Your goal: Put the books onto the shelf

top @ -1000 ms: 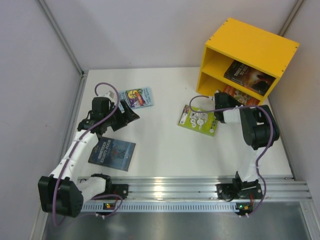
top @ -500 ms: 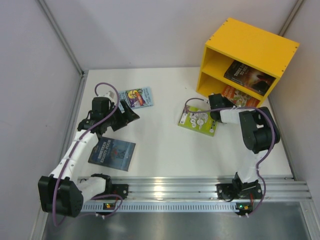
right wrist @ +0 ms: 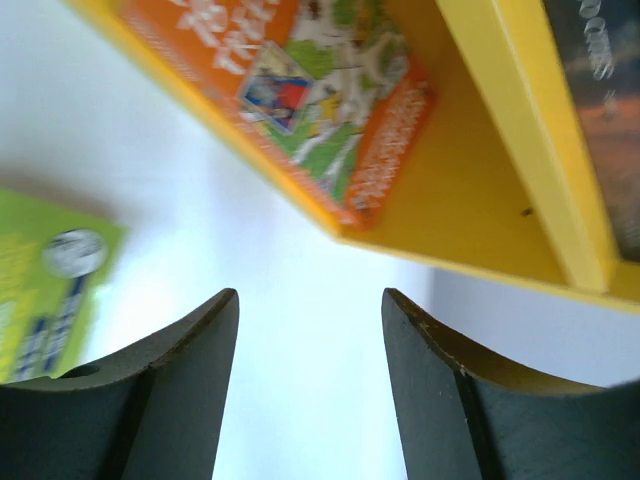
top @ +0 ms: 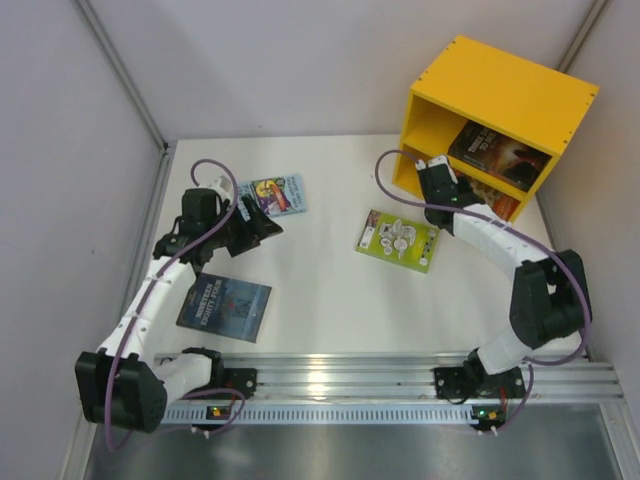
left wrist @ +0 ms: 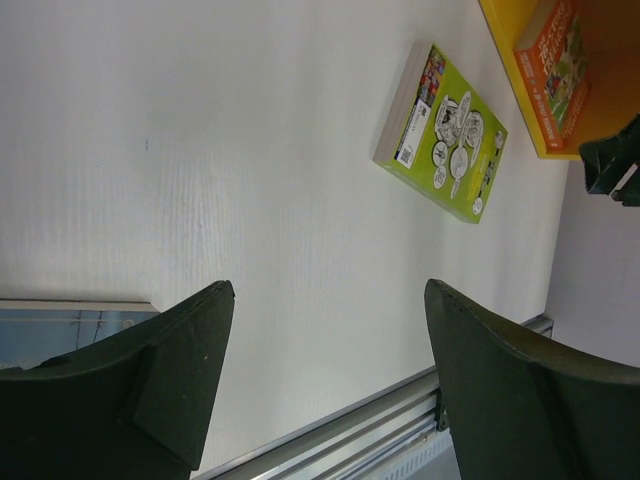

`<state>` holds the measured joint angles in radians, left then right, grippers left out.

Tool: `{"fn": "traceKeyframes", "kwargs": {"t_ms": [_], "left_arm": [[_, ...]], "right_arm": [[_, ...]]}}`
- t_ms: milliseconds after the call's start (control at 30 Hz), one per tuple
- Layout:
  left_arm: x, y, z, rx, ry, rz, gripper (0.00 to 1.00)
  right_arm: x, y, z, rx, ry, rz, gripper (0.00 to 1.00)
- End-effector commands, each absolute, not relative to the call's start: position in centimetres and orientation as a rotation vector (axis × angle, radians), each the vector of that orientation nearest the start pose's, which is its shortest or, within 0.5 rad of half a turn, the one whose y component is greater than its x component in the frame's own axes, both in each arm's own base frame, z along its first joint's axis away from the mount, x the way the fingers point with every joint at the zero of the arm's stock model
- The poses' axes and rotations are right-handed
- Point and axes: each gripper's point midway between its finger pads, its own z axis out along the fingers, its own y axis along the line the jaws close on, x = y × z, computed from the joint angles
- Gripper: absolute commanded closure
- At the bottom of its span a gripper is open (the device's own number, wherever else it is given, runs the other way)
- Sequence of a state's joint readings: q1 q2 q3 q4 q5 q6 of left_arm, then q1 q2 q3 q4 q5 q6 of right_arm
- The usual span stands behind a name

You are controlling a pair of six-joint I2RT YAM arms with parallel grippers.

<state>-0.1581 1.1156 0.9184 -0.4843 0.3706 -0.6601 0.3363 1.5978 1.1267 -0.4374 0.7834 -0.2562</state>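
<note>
Gaping, empty: left pincer (left wrist: 328,300) beside light blue book (top: 278,195), right pincer (right wrist: 310,300) before yellow shelf (top: 500,85).

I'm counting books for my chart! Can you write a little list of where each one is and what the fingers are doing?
yellow shelf, top part: dark book
bottom part: orange book
table: lime green book, light blue book, blue-grey book
left fingers: open, empty, near light blue book
right fingers: open, empty, at shelf front
</note>
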Motion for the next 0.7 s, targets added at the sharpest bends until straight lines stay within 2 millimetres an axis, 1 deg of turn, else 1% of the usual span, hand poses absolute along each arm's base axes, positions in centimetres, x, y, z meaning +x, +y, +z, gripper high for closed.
{"fn": "traceKeyframes", "kwargs": {"t_ms": [0, 33, 67, 100, 133, 167, 200, 233, 267, 300, 333, 367, 400, 433, 467, 500, 533, 567, 600, 633, 667], "left_arm": [[30.9, -14.7, 22.0, -0.304, 2.219, -0.931, 0.18], [31.6, -14.9, 21.9, -0.29, 2.204, -0.941, 0.19], [31.9, -15.0, 21.7, -0.287, 2.202, -0.946, 0.19], [32.7, -15.2, 21.4, -0.288, 2.19, -0.951, 0.2], [33.1, -15.4, 21.2, -0.3, 2.188, -0.96, 0.21], [33.6, -15.5, 21.1, -0.303, 2.179, -0.965, 0.23], [34.1, -15.6, 20.8, -0.312, 2.174, -0.955, 0.23], [34.9, -16.1, 20.1, -0.314, 2.18, -0.957, 0.23], [35.3, -16.4, 19.7, -0.316, 2.185, -0.951, 0.24], [35.7, -16.8, 19.2, -0.317, 2.193, -0.947, 0.24], [36.2, -17.5, 18.0, -0.323, 2.216, -0.937, 0.25], [36.8, -18.0, 17.7, -0.313, 2.209, -0.934, 0.25], [37.2, -18.7, 17.4, -0.302, 2.213, -0.93, 0.26], [37.5, -19.7, 15.7, -0.299, 2.253, -0.909, 0.26], [37.6, -20.5, 15.0, -0.294, 2.272, -0.906, 0.26], [38.2, -21.3, 15.1, -0.278, 2.264, -0.916, 0.27], [38.0, -22.7, 13.5, -0.268, 2.308, -0.923, 0.27], [38.2, -23.2, 13.1, -0.268, 2.313, -0.915, 0.27], [38.7, -23.9, 13.3, -0.257, 2.298, -0.926, 0.27], [38.4, -25.0, 12.1, -0.251, 2.328, -0.935, 0.27], [38.3, -25.5, 11.5, -0.251, 2.346, -0.939, 0.26]], "right_arm": [[34.8, 4.2, 14.2, -0.135, 2.414, -0.453, 0.41], [34.6, 5.5, 13.9, -0.1, 2.413, -0.337, 0.41], [34.0, 7.6, 14.4, -0.017, 2.391, -0.149, 0.41], [33.5, 8.4, 13.1, 0.018, 2.381, -0.07, 0.41], [33.1, 9.3, 12.7, 0.053, 2.371, 0.012, 0.39], [32.1, 9.4, 11.8, 0.174, 2.361, 0.066, 0.38], [32.7, 9.9, 12.0, 0.228, 2.305, 0.128, 0.36], [32.7, 10.4, 11.6, 0.248, 2.289, 0.177, 0.34], [32.3, 10.6, 10.7, 0.3, 2.288, 0.208, 0.33], [32.5, 10.5, 10.6, 0.347, 2.271, 0.209, 0.29], [32.6, 10.6, 10.2, 0.366, 2.265, 0.22, 0.27], [32.5, 10.7, 9.4, 0.376, 2.274, 0.232, 0.24], [32.6, 10.5, 9.3, 0.4, 2.265, 0.216, 0.22], [32.7, 10.1, 9.2, 0.425, 2.253, 0.204, 0.21], [32.6, 9.9, 8.8, 0.44, 2.247, 0.205, 0.21], [33.0, 9.9, 8.9, 0.452, 2.227, 0.22, 0.2], [33.1, 9.8, 8.8, 0.461, 2.223, 0.219, 0.2], [33.1, 9.5, 8.4, 0.472, 2.224, 0.205, 0.2], [33.3, 9.6, 8.3, 0.475, 2.215, 0.209, 0.2], [33.4, 9.6, 8.2, 0.48, 2.214, 0.215, 0.2], [33.5, 9.8, 7.5, 0.481, 2.229, 0.218, 0.2]]}}
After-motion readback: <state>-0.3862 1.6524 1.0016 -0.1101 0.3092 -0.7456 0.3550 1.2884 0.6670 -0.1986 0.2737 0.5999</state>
